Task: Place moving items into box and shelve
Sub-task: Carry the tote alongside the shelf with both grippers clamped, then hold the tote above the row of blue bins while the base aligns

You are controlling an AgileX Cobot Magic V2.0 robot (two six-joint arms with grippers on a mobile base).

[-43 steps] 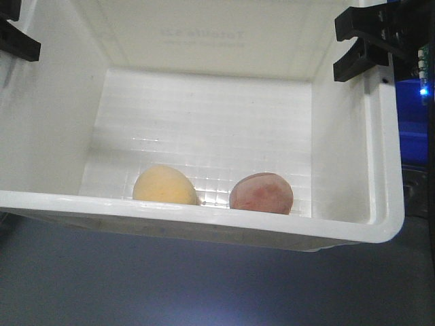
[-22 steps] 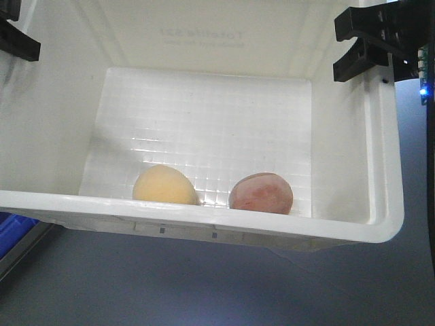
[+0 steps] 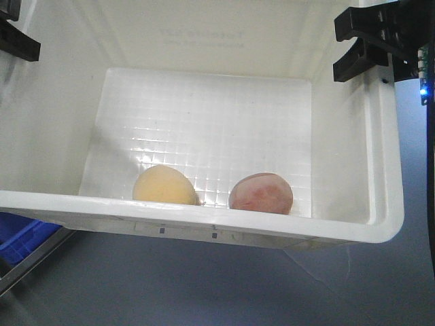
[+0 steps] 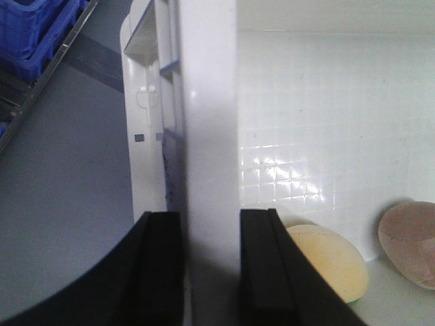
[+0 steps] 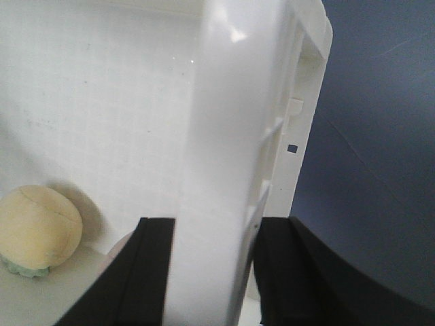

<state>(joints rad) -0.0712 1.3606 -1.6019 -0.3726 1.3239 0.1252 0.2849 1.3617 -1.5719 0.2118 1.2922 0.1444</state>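
Observation:
The white box [image 3: 204, 219] fills the front view, held off the ground by its two side walls. The moving items lie on its grid floor against the near wall: a pale yellow lump [image 3: 163, 185] and a pinkish-red lump [image 3: 262, 193]. My left gripper [image 3: 13, 34] is shut on the left wall [image 4: 207, 136], one finger inside, one outside [image 4: 211, 219]. My right gripper [image 3: 363, 44] clamps the right wall [image 5: 231, 122] the same way [image 5: 214, 229]. The yellow lump [image 4: 329, 261] and pink lump [image 4: 411, 241] show beside the left inner finger; the yellow one [image 5: 37, 227] also shows in the right wrist view.
A blue plastic bin [image 3: 20, 234] and a metal rail [image 3: 34, 261] sit at the lower left below the box. More blue bins [image 4: 34, 34] stand at the upper left of the left wrist view. Grey floor [image 3: 238, 285] lies under the box.
The box and both lumps hold their place in the view while the background slides. A blue shape at the right edge is gone; a blue bin has come in at the lower left.

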